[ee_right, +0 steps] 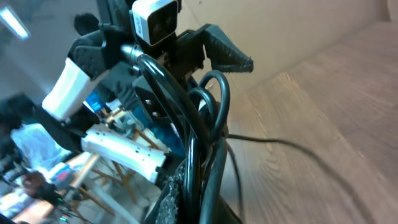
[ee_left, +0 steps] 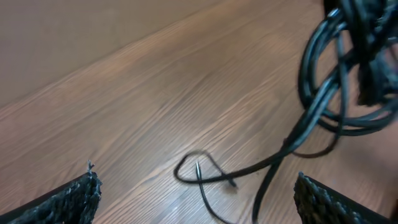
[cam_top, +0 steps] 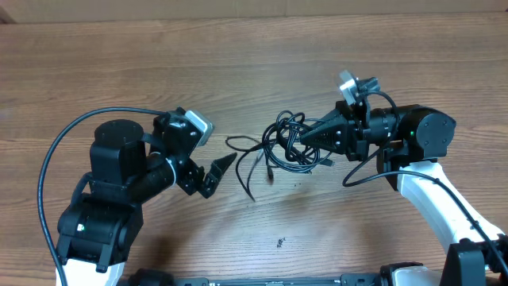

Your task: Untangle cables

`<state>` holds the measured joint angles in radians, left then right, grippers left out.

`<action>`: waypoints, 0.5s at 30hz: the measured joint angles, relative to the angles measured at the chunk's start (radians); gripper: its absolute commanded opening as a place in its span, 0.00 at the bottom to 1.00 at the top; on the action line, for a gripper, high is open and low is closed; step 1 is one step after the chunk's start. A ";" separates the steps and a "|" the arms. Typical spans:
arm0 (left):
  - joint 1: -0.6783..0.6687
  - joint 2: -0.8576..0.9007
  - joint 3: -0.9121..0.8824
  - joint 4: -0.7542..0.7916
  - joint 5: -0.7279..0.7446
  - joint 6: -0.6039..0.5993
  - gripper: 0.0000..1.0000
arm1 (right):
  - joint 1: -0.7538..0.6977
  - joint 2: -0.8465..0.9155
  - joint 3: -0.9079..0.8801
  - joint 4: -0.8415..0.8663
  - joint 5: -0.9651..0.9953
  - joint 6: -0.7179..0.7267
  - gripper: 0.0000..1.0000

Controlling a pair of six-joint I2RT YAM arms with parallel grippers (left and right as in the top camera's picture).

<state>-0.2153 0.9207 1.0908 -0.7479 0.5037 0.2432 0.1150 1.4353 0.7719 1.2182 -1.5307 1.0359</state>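
The cables [cam_top: 284, 143] are a tangle of thin black cords held above the wooden table, with loose strands trailing left and down toward my left gripper [cam_top: 220, 173]. That gripper is open and holds nothing, just left of the strands. In the left wrist view its fingertips [ee_left: 78, 196] stand wide apart; a small cable loop [ee_left: 200, 171] with a silver-tipped end lies ahead of them, and the main bundle [ee_left: 336, 74] is at upper right. My right gripper [cam_top: 308, 137] is shut on the bundle from the right. The right wrist view shows cable loops [ee_right: 202, 124] rising out of the shut jaws [ee_right: 199, 202].
The thick black cable of the left arm [cam_top: 55, 151] arcs over the table at far left. The right arm's own cable [cam_top: 365, 171] hangs beside its wrist. The left arm's wrist camera [ee_right: 155, 18] faces the right wrist view at close range.
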 measured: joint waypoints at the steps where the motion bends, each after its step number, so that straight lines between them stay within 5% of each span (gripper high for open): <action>1: 0.000 0.003 0.000 0.000 0.017 0.000 1.00 | 0.000 0.000 0.000 0.000 0.000 -0.012 0.04; 15: 0.000 0.166 0.000 0.194 0.377 0.000 1.00 | 0.000 0.000 0.000 0.000 0.000 -0.083 0.04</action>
<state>-0.2153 1.0863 1.0908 -0.5541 0.8810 0.2432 0.1150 1.4353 0.7719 1.2186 -1.5307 0.9531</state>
